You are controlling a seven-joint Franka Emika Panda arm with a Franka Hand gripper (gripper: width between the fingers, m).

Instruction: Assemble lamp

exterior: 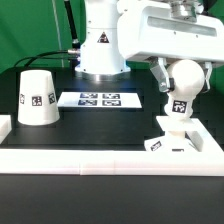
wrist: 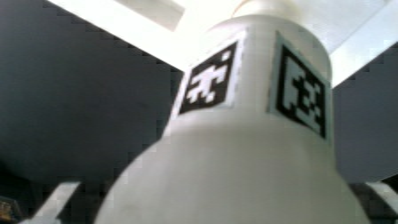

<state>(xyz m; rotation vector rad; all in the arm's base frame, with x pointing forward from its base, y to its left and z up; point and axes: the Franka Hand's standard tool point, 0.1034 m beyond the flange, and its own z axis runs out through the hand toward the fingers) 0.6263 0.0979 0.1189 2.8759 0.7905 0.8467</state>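
The white bulb [exterior: 179, 104] stands upright on the flat square base [exterior: 182, 143] at the exterior view's front right. Its round head is up and its stem carries tags. My gripper [exterior: 183, 76] is over the bulb's head with a finger on each side. In the wrist view the bulb [wrist: 240, 120] fills the frame. My gripper [wrist: 217, 208] has its fingers [wrist: 57, 200] closed on the bulb's head, so it is holding the bulb. The tapered shade [exterior: 38, 97] stands apart on its wide end at the exterior view's left.
The marker board [exterior: 100, 99] lies on the black table between the shade and the bulb. A low white rail [exterior: 100, 157] runs along the table's front and sides, close to the base. The robot's body [exterior: 100, 45] stands at the back.
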